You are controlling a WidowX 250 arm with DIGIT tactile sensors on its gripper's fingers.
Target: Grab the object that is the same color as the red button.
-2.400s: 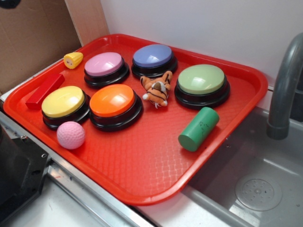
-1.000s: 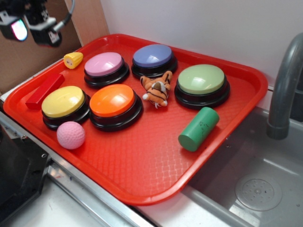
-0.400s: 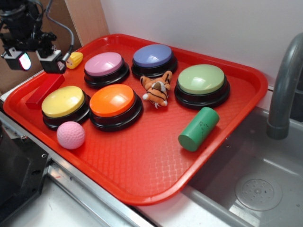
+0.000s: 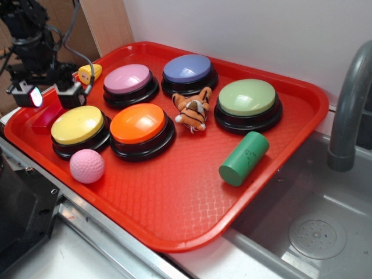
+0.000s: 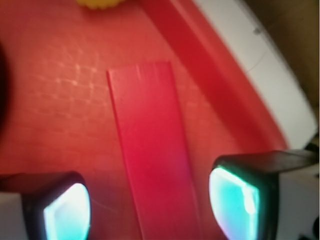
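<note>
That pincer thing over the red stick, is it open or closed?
Open. In the wrist view the pincer has its two fingers spread wide, one on each side of the red stick, with gaps showing.

My hand (image 4: 51, 96) hangs with its fingers spread over the red block (image 4: 46, 115) at the left edge of the red tray (image 4: 192, 203), one finger on each side. The block lies just beside the yellow button (image 4: 77, 124). The yellow corn toy (image 4: 88, 72) sits behind, near the pink button (image 4: 127, 78).
</note>
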